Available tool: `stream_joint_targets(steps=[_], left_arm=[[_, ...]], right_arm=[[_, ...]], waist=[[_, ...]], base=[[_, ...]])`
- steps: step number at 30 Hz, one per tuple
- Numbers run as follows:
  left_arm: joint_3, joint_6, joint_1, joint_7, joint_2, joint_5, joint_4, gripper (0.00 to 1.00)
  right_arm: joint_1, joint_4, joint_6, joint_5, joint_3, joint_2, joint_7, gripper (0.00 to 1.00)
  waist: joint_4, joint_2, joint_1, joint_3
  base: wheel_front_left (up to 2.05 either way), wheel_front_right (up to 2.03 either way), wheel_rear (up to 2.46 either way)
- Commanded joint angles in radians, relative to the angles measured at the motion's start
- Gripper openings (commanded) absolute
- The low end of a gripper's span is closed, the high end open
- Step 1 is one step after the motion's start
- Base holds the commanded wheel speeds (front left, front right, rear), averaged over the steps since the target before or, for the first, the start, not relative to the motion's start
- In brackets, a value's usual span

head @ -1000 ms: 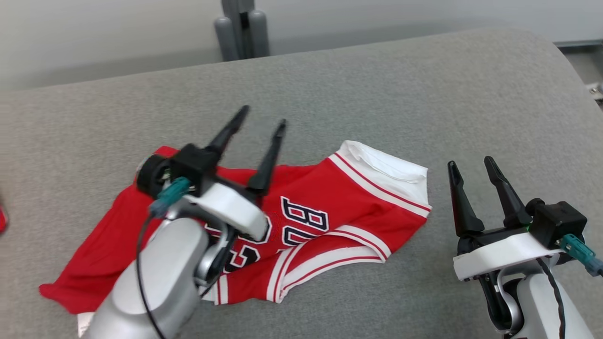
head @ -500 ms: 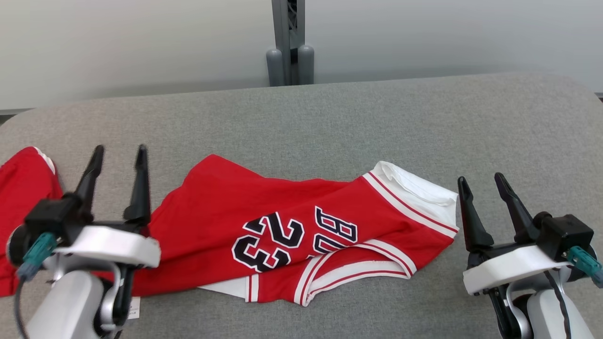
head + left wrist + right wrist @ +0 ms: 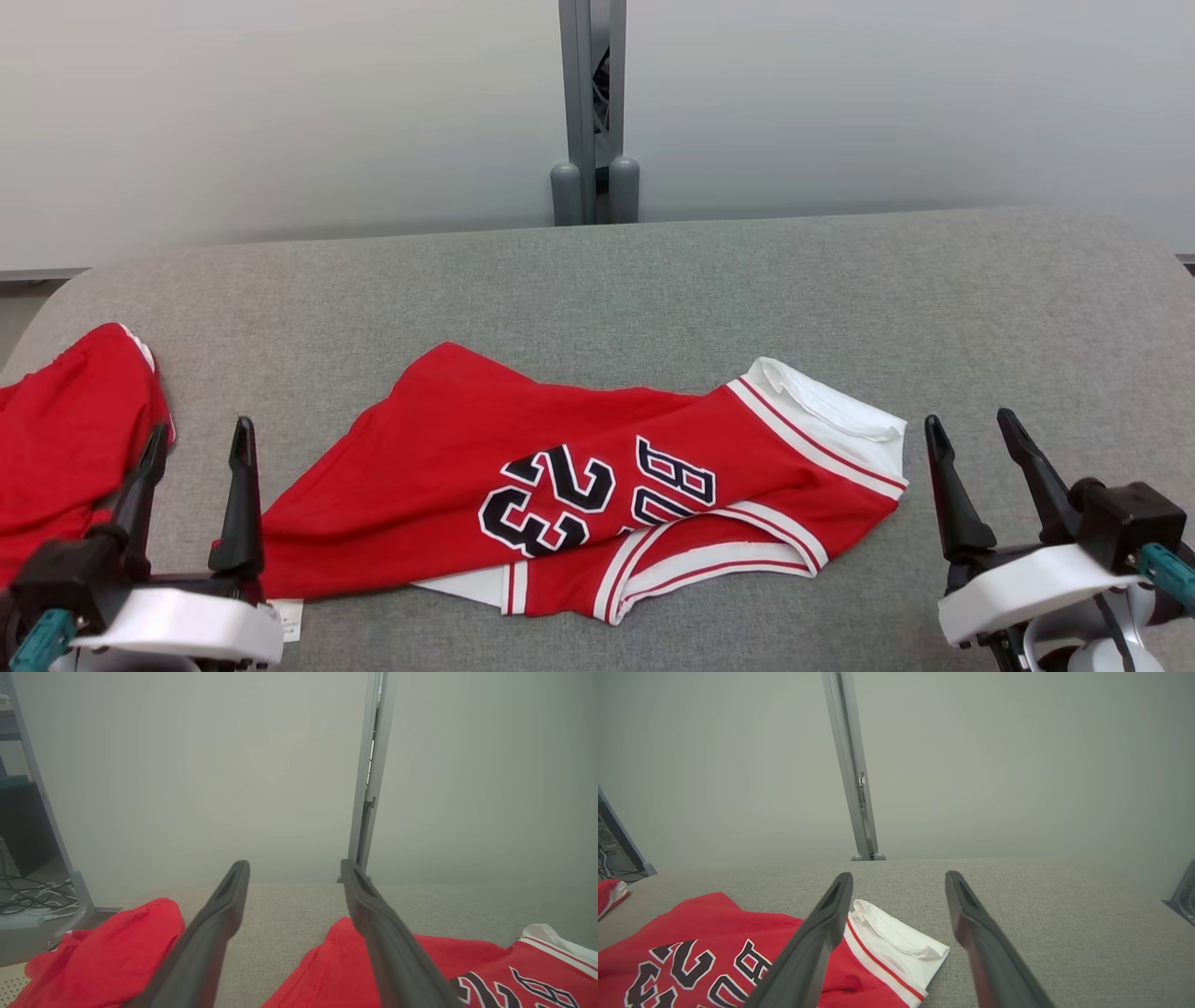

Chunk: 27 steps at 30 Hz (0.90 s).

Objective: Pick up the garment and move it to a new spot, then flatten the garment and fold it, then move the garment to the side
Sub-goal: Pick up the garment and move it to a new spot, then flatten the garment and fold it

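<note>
The garment (image 3: 448, 485) is a red jersey with a dark "23", lettering and white trim, lying rumpled in the middle of the grey padded table (image 3: 747, 299). My left gripper (image 3: 201, 431) stands open at the lower left, just off the jersey's left end, nothing between its fingers. My right gripper (image 3: 969, 422) is open too, a little right of the jersey's white band (image 3: 822, 411). In the left wrist view the left gripper (image 3: 294, 865) frames bare table with the garment (image 3: 476, 966) to its right. In the right wrist view the right gripper (image 3: 899, 877) points past the white band (image 3: 896, 938).
A second red cloth (image 3: 65, 439) lies at the table's left edge, left of my left gripper. Behind the table a grey post (image 3: 593, 112) stands against a pale wall. Cables and a frame (image 3: 28, 896) sit off the table's left end.
The head camera has lifted and turned. My left gripper has drawn back from above the jersey to beside its left end, still open. The right gripper has hardly moved.
</note>
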Motion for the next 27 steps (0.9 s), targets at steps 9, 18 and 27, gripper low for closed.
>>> stream_joint_targets(steps=[9,18,27], left_arm=[[0.014,0.038,0.078,0.022,0.021,-0.011,-0.051,1.00],[0.006,0.055,0.081,0.040,0.025,-0.006,-0.077,1.00],[-0.002,0.065,0.080,0.050,0.023,-0.008,-0.086,1.00]], right_arm=[[0.061,-0.044,0.000,0.014,-0.011,-0.007,0.021,1.00],[0.059,-0.056,0.000,0.015,-0.007,-0.007,0.025,1.00],[0.050,-0.050,0.000,0.015,-0.005,-0.007,0.023,1.00]], waist=[[-0.008,0.0000,0.0000,-0.011],[-0.009,0.0000,0.0000,-0.006],[-0.007,0.0000,0.0000,-0.002]], base=[[0.00,0.00,0.00],[0.00,0.00,0.00],[0.00,0.00,0.00]])
